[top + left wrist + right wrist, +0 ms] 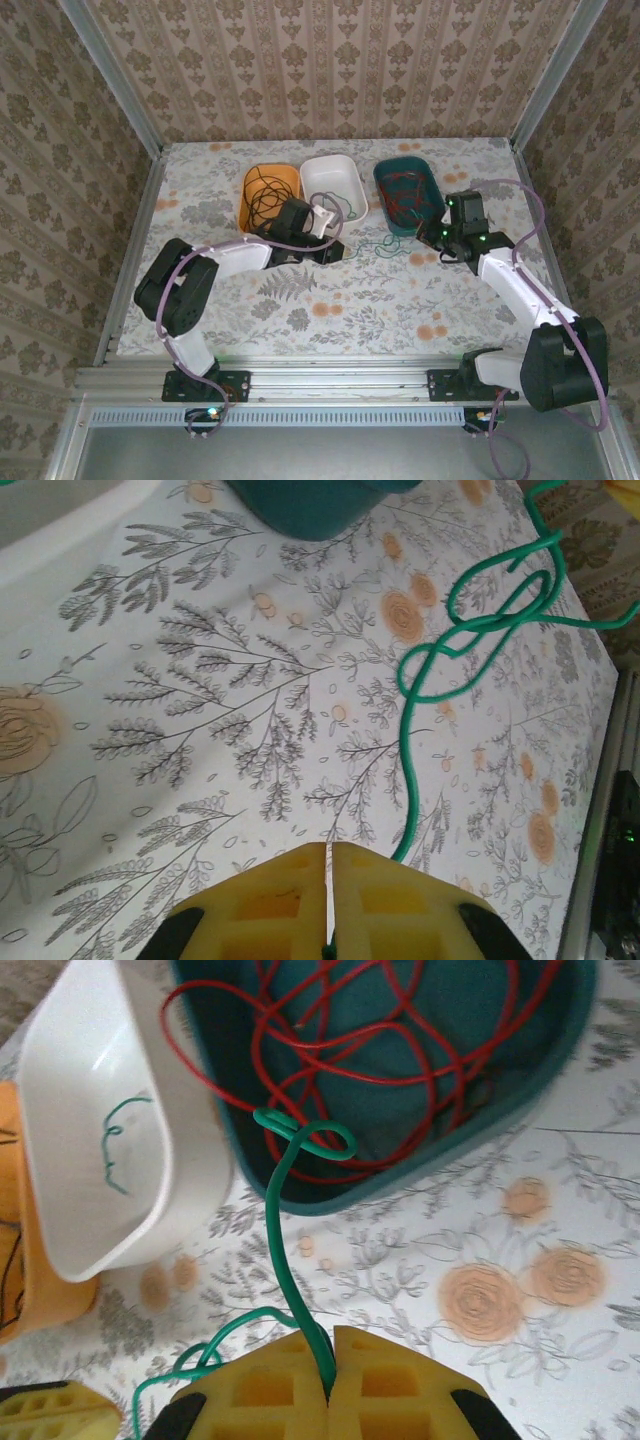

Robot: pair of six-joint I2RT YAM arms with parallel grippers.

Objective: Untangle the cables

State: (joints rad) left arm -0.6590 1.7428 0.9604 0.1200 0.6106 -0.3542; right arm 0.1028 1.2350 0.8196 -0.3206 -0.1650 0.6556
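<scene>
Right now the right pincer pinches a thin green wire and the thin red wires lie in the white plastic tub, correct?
Not quite: the thin red wires lie in the teal plastic tub, as the right wrist view shows. The right pincer does pinch the thin green wire.

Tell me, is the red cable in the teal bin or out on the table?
In. The red cable lies coiled inside the teal bin, with one loop at its left rim.
</scene>
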